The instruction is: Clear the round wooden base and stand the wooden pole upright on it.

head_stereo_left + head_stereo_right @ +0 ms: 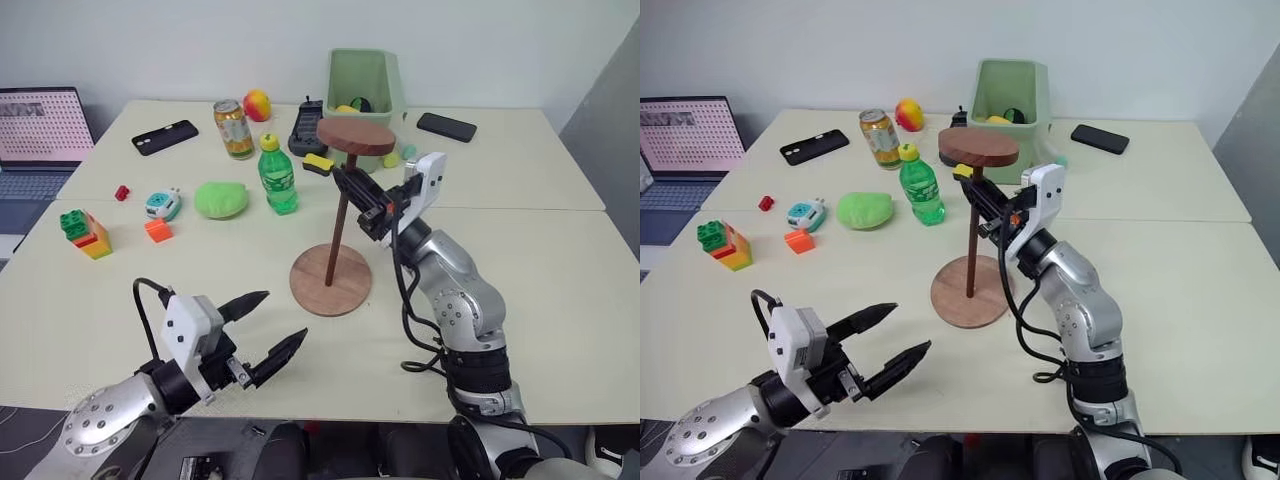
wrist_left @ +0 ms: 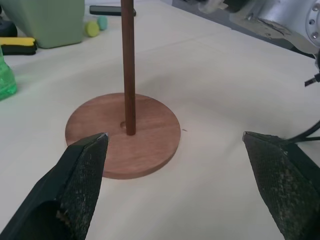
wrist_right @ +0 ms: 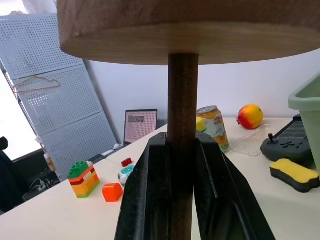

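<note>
I see the pole (image 1: pixel 340 225) standing upright with its lower tip on the base (image 1: pixel 331 279), just beside the small centre hole as the left wrist view shows it; I cannot tell whether the tip sits in the hole. Its disc end is at the top. The base lies flat on the table (image 1: pixel 520 260), near the middle, with nothing else resting on it.

My right gripper (image 1: pixel 352 188) is pinching the pole high on the shaft, just under the top disc, fingers pressed against the rod on both sides. My left gripper (image 1: pixel 268 330) hangs above the near edge of the table, fingers spread wide, holding nothing, aimed toward the base but well apart from it.

Behind the base: a green bottle (image 1: pixel 277 177), a green lump (image 1: pixel 221 199), a can (image 1: pixel 234 128), an apple (image 1: pixel 257 104), a green bin (image 1: pixel 362 92), two phones (image 1: pixel 165 136) (image 1: pixel 446 126). Toy blocks (image 1: pixel 86 233) sit to the left, a laptop (image 1: pixel 40 135) past them.
</note>
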Tool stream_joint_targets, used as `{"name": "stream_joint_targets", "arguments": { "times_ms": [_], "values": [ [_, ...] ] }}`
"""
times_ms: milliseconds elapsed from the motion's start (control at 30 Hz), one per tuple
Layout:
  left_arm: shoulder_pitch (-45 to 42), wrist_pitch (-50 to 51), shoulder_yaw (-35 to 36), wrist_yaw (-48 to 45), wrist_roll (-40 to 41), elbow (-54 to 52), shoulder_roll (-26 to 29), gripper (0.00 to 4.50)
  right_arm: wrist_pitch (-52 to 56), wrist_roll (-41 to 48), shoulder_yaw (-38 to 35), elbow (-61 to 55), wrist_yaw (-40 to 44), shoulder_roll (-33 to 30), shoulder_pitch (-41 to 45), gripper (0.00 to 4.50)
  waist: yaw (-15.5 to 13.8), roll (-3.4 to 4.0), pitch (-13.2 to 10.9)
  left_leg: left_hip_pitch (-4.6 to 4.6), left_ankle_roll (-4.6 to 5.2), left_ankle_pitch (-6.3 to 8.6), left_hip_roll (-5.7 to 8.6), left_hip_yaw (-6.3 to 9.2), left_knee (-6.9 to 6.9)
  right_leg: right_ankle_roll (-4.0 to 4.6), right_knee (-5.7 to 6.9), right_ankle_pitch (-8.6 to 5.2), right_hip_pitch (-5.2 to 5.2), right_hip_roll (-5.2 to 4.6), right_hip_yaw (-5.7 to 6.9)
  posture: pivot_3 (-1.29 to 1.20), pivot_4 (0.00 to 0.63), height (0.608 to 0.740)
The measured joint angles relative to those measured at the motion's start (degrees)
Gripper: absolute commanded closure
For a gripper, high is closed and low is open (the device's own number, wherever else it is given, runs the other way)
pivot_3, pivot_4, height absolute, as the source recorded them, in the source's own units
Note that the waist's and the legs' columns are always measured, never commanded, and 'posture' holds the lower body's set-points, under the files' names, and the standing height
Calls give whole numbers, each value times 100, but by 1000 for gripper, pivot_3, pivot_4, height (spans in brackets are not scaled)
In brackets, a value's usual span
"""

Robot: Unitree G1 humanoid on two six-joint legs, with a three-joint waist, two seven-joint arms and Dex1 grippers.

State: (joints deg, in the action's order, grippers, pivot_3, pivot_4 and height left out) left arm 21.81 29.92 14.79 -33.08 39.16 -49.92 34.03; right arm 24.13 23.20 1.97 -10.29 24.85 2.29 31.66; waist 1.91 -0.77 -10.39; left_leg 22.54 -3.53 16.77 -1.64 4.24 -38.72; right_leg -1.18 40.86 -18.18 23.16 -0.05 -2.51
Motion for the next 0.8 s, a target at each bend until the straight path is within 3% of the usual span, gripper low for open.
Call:
{"name": "stream_joint_targets", "arguments": {
  "times_ms": [467,800],
  "values": [
    [8,11,-158,107,22,-3,43,0,-862,-202,386,374,0,-232,63,4262,-25,-3,3,-7,0,-1,1,0,-1,0,0,0,-12,-2,2,0,150,740],
    [387,-349,-213,-58,-234,-127,30,0,-589,-147,322,258,-274,-195,72,4262,-22,-2,5,-9,0,0,0,0,-1,0,0,0,-13,-2,-1,0,150,740]
  ]
}}
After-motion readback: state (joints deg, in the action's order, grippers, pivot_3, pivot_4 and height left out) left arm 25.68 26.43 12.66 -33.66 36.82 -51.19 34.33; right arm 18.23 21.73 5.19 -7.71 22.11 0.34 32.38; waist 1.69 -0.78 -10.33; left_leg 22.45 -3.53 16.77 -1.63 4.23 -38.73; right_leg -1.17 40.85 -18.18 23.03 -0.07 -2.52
